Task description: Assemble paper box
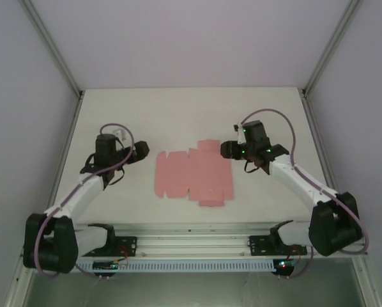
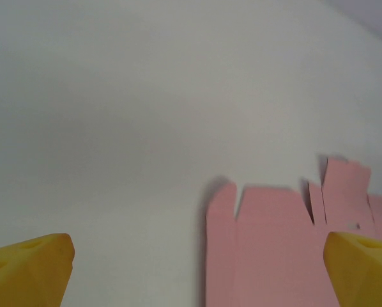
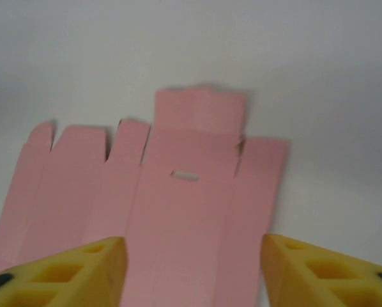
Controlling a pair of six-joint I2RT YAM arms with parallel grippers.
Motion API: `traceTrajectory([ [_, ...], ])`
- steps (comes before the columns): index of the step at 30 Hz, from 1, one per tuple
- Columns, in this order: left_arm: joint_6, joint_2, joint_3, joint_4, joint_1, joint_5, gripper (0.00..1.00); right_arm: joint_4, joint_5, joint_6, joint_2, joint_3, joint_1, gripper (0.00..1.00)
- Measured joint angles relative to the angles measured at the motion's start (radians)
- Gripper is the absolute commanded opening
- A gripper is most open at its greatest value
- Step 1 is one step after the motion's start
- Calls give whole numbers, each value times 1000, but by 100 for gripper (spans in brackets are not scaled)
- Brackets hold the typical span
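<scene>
White surface [image 1: 191, 115] holds the flat paper box [image 1: 192, 176] between the arms, long axis left-to-right — right hand [image 1: 227, 150], half spread, sits at its right edge, nearer than the wide-open left hand [image 1: 142, 151].

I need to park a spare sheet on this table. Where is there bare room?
Widest free patch: the far half of the table, between the paper box and the back wall. A narrower bare strip runs between the box and the near rail. Crowded: the middle band, where the left claw and right claw flank the box.
</scene>
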Motion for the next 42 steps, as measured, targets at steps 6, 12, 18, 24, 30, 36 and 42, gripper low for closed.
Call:
traceTrajectory([
  [6, -62, 165, 9, -11, -51, 163, 99, -14, -102, 68, 149, 0, 24, 42],
  [12, -77, 280, 23, -3, -78, 242, 100, 33, -166, 118, 297, -32, -40, 36],
  [18, -72, 347, 53, 6, -94, 290, 100, 85, -190, 132, 367, -51, -84, 30],
  [24, -69, 383, 66, 46, -103, 341, 93, 183, -223, 156, 370, -92, -93, 28],
  [30, -88, 407, 58, 124, -116, 411, 70, 243, -250, 174, 359, -127, -106, 28],
  [36, -99, 406, 48, 172, -119, 436, 47, 296, -275, 174, 347, -159, -119, 28],
  [42, -78, 393, 45, 173, -119, 436, 0, 328, -295, 165, 322, -189, -133, 31],
])
